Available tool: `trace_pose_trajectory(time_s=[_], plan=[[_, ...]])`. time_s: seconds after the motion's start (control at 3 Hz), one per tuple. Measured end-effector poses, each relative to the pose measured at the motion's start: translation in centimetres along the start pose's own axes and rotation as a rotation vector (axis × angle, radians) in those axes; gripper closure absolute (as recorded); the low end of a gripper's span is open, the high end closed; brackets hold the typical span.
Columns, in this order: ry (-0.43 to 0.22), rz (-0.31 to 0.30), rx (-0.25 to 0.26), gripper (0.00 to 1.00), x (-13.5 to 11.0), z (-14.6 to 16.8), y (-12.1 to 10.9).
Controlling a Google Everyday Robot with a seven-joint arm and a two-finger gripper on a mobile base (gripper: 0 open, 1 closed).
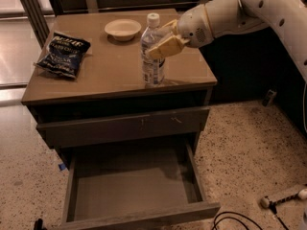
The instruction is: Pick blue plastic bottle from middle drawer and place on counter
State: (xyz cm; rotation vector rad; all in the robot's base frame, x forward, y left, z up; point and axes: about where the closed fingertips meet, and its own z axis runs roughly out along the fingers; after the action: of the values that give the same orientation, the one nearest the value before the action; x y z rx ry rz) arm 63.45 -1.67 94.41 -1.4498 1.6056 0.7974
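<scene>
On the left side of the desk [96,75] lies a dark blue snack bag [63,54], flat and slightly askew, close to the left edge. Farther back and nearer the middle sits a small pale bowl [123,29], well apart from the bag.

Right of the bowl, the blue plastic bottle [152,63] stands upright on the desk, close to the front edge and right of centre, its white cap [153,19] on top and its base seemingly resting on the glossy surface. The gripper [158,40] is clamped on the bottle's upper part: one tan finger crosses in front of the shoulder of the bottle, and the other sits behind it near the neck. The white arm [225,16] reaches in from the upper right corner.

Below the desk top, an upper drawer [120,128] is almost shut, and its front carries small pale scratches toward the right. Beneath it the middle drawer [129,188] is pulled far out, showing a plain flat floor and low side walls; nothing lies on the part of its floor that shows.

On the speckled floor [240,152] to the right, a dark cable [230,219] curls near the drawer's front corner, and a pale rod-like object [283,196] lies at the lower right.
</scene>
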Motion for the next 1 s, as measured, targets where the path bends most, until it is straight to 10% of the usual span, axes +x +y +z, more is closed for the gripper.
trace_pose_trajectory(time_s=[1.0], plan=[[-0.072, 0.032, -0.002, 1.0, -0.7, 2.7, -4.7]])
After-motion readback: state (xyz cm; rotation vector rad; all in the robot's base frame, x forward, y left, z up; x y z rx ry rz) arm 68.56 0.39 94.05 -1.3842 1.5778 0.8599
